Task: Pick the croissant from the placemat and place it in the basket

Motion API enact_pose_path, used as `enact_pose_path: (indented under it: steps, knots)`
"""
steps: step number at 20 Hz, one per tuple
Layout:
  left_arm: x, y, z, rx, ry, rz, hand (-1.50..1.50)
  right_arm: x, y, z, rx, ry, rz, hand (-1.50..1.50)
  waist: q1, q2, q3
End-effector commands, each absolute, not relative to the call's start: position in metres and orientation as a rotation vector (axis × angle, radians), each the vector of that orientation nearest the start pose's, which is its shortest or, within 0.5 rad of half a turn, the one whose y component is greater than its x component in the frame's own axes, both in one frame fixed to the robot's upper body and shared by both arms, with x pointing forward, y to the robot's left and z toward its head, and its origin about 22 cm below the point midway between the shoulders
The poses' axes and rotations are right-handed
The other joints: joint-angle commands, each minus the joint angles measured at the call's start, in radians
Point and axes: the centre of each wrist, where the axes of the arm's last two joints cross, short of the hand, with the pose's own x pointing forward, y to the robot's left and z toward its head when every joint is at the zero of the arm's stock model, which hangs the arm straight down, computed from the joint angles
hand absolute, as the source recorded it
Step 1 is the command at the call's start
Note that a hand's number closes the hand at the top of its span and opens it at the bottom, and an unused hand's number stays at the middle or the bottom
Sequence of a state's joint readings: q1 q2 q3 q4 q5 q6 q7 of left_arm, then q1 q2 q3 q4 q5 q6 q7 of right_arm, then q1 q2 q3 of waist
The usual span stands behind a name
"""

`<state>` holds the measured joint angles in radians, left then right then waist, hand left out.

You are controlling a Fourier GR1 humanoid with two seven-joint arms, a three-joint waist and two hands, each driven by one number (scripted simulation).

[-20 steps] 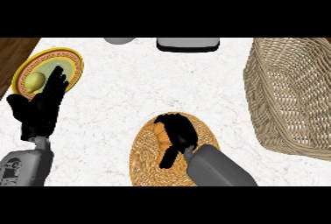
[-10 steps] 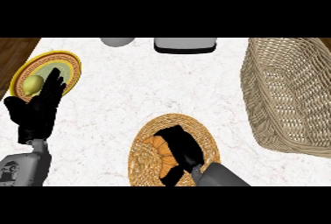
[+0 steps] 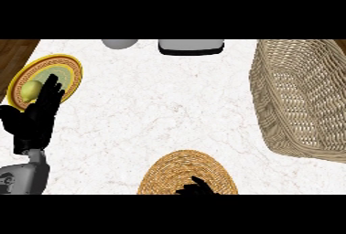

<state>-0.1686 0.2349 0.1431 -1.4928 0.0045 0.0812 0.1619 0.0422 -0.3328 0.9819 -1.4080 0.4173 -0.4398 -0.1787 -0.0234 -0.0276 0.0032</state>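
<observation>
Two hands show here, both black. The left hand sits at the left side of the white marble bench, fingers straight and pointing up, holding nothing, just resting. Its fingertips overlap the right part of a yellow plate with a patterned rim, and a small yellow-green round thing lies on that plate just left of those fingertips.

The right hand is only a sliver at the bottom edge, a few dark fingertips poking up over the near part of the woven orange placemat. Can't tell if it's curled or holding anything, too much of it is cut off. The croissant isn't visible anywhere, so can't say where it is; the placemat's visible part looks bare.

Well up and to the right of the right hand is the big wicker basket. Far beyond both hands, along the bench's back edge, there's a grey rounded object and a dark-rimmed grey tray-like thing.
</observation>
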Motion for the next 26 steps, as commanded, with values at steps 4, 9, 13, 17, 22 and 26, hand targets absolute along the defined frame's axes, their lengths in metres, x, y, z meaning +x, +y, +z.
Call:
enact_pose_path:
  steps: [4,9,13,17,22,26]
  knots:
    - [0.279,0.304,0.042,0.317,-1.495,0.004,0.00,0.052,-0.191,-0.052,0.121,-1.731,0.795,1.50,-0.001,0.025,-0.002]
    - [0.280,0.298,0.041,0.304,-1.512,-0.027,0.00,0.049,-0.209,0.026,0.066,-1.812,0.738,1.50,0.004,0.025,-0.005]
    - [0.275,0.314,0.052,0.293,-1.498,-0.033,0.00,0.048,-0.220,0.072,-0.041,-1.829,0.703,1.50,0.008,0.024,-0.005]
    - [0.278,0.297,0.043,0.299,-1.503,-0.019,0.00,0.061,-0.218,0.120,-0.066,-1.836,0.612,1.50,0.014,0.027,-0.005]
    - [0.288,0.292,0.042,0.305,-1.514,-0.025,0.00,0.094,-0.218,0.140,-0.084,-1.841,0.439,1.50,0.028,0.031,-0.004]
    - [0.272,0.283,0.056,0.265,-1.531,-0.026,0.00,0.109,-0.222,0.169,-0.188,-1.828,0.399,1.50,0.038,0.028,-0.004]
